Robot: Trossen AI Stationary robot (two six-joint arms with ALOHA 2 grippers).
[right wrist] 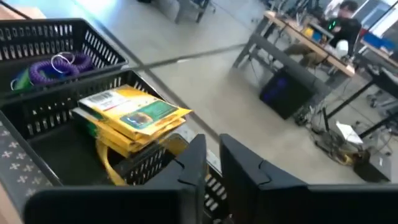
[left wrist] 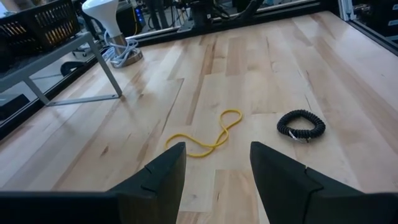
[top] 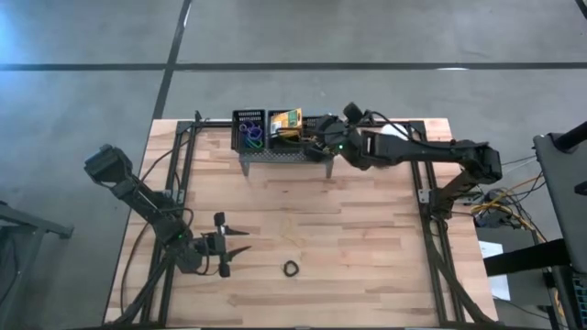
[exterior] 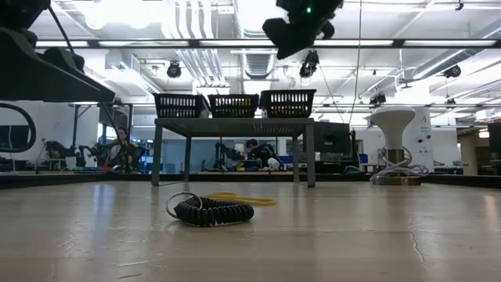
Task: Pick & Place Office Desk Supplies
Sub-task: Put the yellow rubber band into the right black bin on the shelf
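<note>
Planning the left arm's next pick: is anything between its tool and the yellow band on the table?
Nothing visible. The left tool is open, with bare wood between it and the yellow band. The black coil loop lies off to one side, apart from the band.

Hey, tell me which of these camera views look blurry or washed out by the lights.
Low view: ceiling lights blow out the top, and their glare streaks the table in front of the black coiled loop. Right wrist view: soft with blur, the crayon boxes and the room behind smeared. Left wrist view: evenly lit, the yellow band crisp. High view: flat, even light, faint shadows.
</note>
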